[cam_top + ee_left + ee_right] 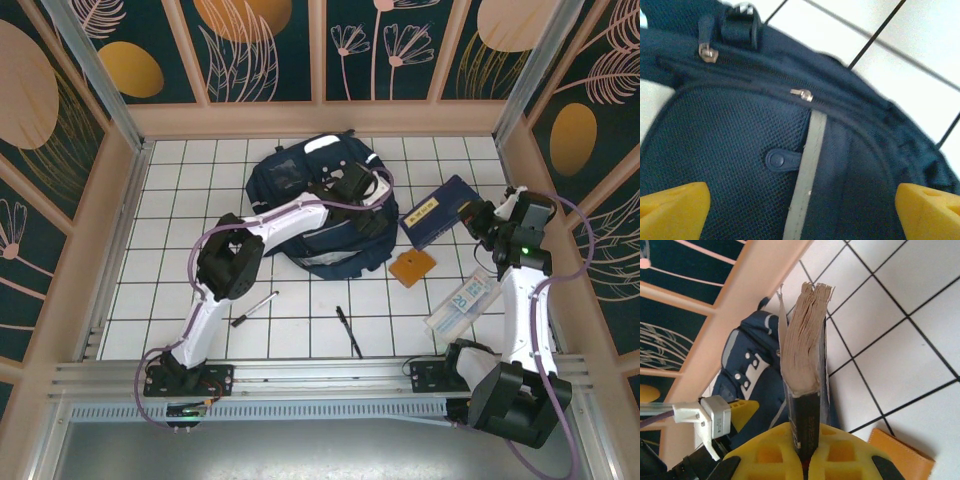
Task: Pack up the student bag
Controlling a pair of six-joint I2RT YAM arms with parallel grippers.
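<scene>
Left gripper hangs spread wide just above the bag (lying mid-table, toward the back wall); right gripper is clamped on a book.

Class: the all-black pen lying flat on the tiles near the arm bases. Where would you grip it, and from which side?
Likely mid-barrel, from straight above. The black pen lies flat and slanted on the table with bare tile along both long sides, so a claw turned to close across its thin width should fit.
</scene>
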